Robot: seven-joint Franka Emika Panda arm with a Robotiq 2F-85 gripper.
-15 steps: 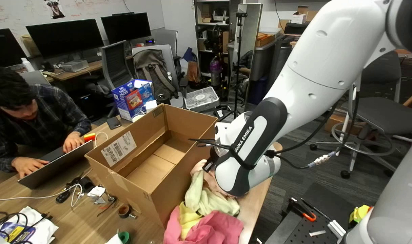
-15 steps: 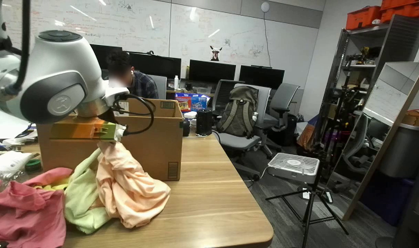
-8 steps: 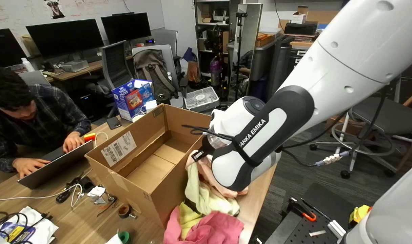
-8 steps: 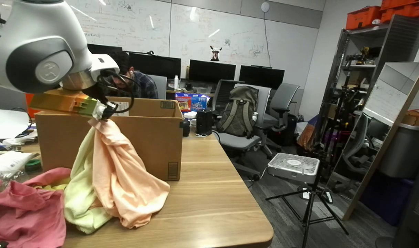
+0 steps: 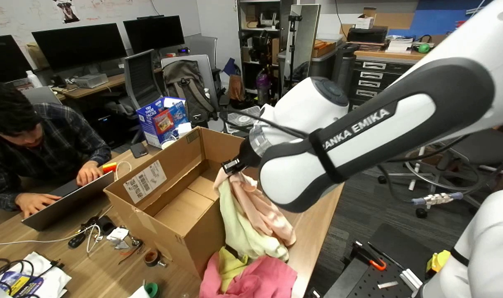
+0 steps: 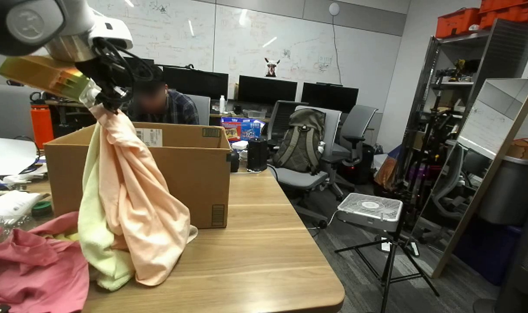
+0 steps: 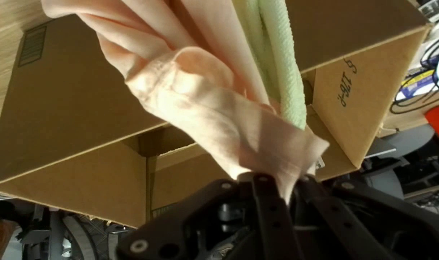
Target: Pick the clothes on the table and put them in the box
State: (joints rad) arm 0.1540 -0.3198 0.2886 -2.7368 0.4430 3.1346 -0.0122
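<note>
Left of centre in an exterior view, the box stands open. Outside its right-hand wall the peach garment hangs, long axis slanting to lower right, top pinched in the gripper, with the box's mouth just leftward.

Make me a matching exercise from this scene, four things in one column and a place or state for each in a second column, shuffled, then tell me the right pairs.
Things:
1. gripper
2. pink cloth
3. backpack
4. box

Places and states:
A. on a gray chair
B. open at the top, with a white label on an inside wall
C. closed on the peach cloth
D. in a heap on the table, beside the box

Pairs: 1-C, 2-D, 3-A, 4-B
</note>
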